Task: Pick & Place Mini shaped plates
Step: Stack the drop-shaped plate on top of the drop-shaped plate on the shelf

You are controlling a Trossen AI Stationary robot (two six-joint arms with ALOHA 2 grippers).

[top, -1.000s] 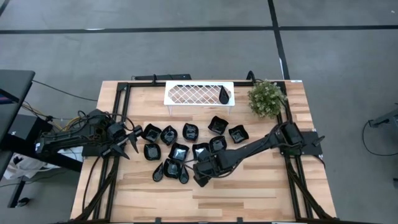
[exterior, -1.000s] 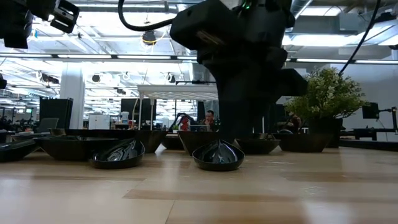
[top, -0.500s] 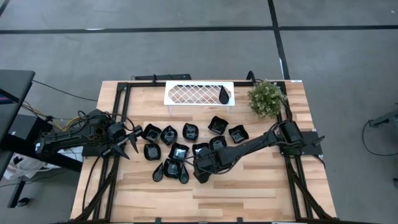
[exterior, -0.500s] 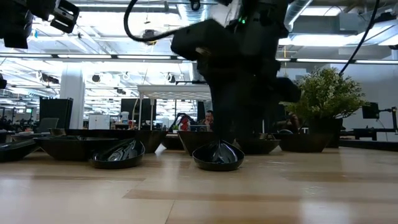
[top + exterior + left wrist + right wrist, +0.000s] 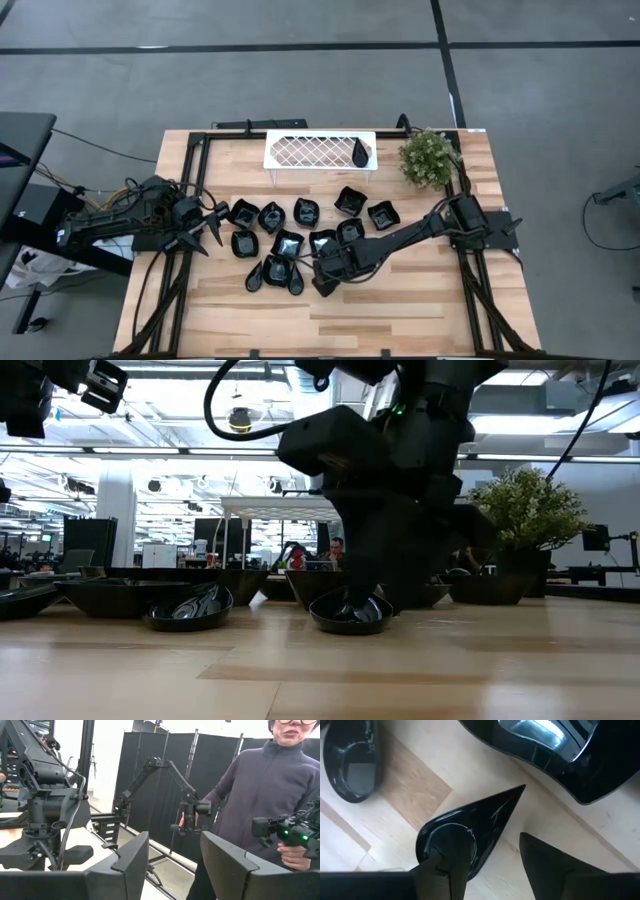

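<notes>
Since a second ago, our right gripper [image 5: 317, 279] has stayed at about the same spot at the front of the dish cluster and dropped lower; on the low view its dark bulk now reaches down to the teardrop dish [image 5: 350, 613] that a moment back stood clear in front of it.

We see that teardrop dish [image 5: 465, 837] best on the right wrist view: glossy black, flat on the wood, its pointed tip aimed away from the wrist. One finger [image 5: 445, 872] sits over the round bowl end, seemingly inside the rim, and the other finger [image 5: 555, 865] is outside, beside the dish over bare wood. The fingers stand apart with the dish wall between them, and we see no squeeze on it yet. Just beyond lie a second teardrop dish [image 5: 352, 765] and a larger wavy-rimmed dish [image 5: 555, 750].

From above, the other dishes [image 5: 300, 235] lie as a loose black cluster across the middle of the table [image 5: 420, 320], some touching their neighbours. One teardrop dish [image 5: 359, 153] already lies in the white lattice tray [image 5: 300, 150] at the far edge, towards its right end. A plant [image 5: 428, 157] stands just right of the tray.

Our left gripper [image 5: 212, 229] waits at the left end of the cluster, raised and level, fingers [image 5: 131, 857] apart and holding nothing. Its wrist view looks out into the room, where a person [image 5: 270, 795] in a grey fleece stands holding a control handle.
</notes>
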